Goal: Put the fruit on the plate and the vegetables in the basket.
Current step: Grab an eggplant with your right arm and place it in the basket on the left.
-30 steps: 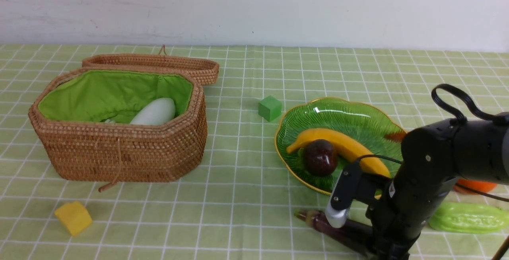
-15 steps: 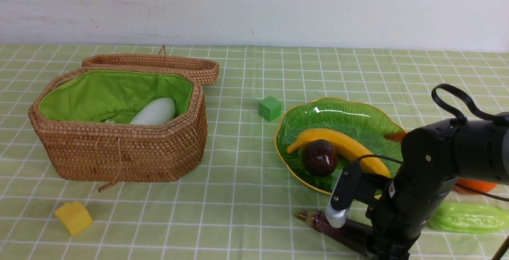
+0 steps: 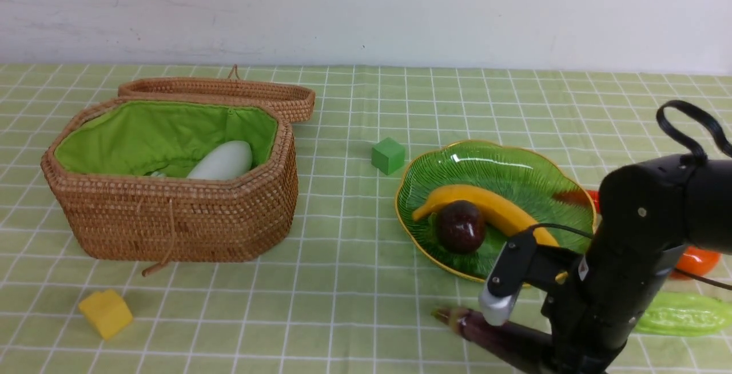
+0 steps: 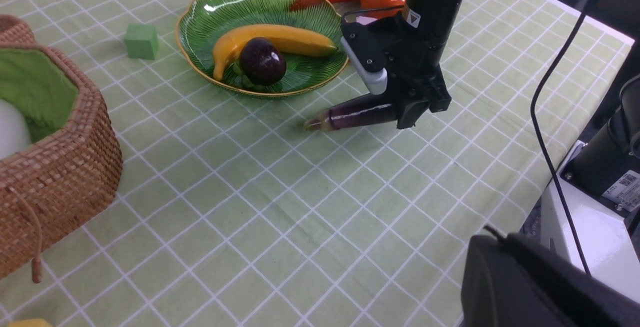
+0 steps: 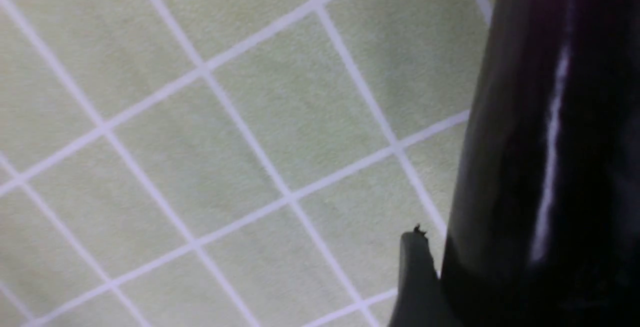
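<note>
My right gripper (image 4: pixel 409 111) is shut on the thick end of the glossy purple eggplant (image 3: pixel 492 333), low over the cloth in front of the plate. The eggplant (image 5: pixel 550 142) fills the right wrist view beside one finger (image 5: pixel 415 277). A banana (image 3: pixel 486 205) and a mangosteen (image 3: pixel 460 226) lie on the green plate (image 3: pixel 514 162). The tomato (image 3: pixel 695 261), red chili pepper and green gourd (image 3: pixel 680 314) lie on the cloth, partly hidden by the right arm. The white vegetable (image 3: pixel 223 160) is in the basket (image 3: pixel 171 219). My left gripper (image 4: pixel 520 277) shows only as a dark body, shut.
A green cube (image 3: pixel 388 155) sits on the cloth behind the plate's left edge. A yellow cube (image 3: pixel 106 312) lies in front of the basket. The basket's lid (image 3: pixel 229 91) hangs open behind it. The table's near edge and robot base (image 4: pixel 590 207) show in the left wrist view.
My right arm has shifted a little to the right and the eggplant has moved with it. Everything else has stayed put.
</note>
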